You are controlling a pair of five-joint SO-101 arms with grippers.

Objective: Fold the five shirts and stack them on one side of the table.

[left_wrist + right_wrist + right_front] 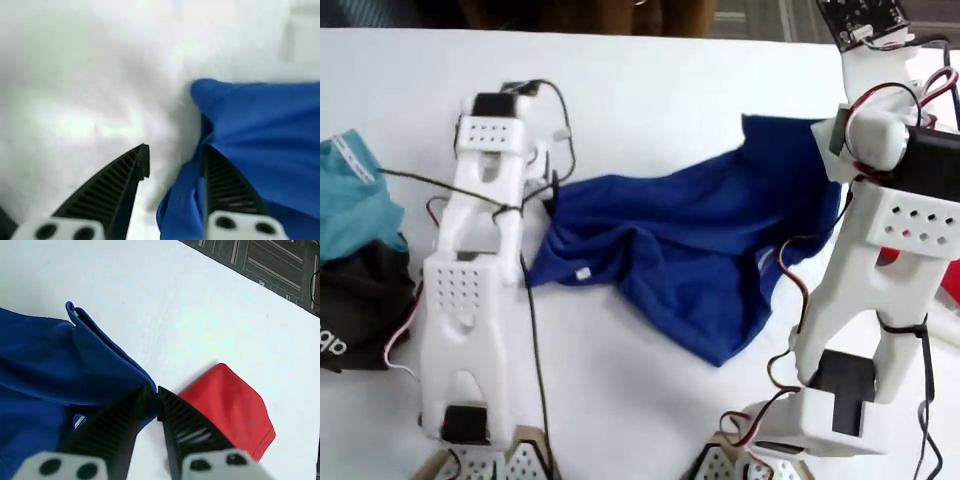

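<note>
Crosswise on the surface [670,90] lay the blue shirt [690,250], its long axis running between the arms. The right hand [155,392] was clamped on one end; the left hand [175,155] gaped apart, the opposite edge against one finger.

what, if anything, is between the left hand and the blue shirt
Nothing visible. The left hand is open over the white table, and the blue shirt lies right against one of its fingers, with fabric bunched in the gap beside that finger.
</note>
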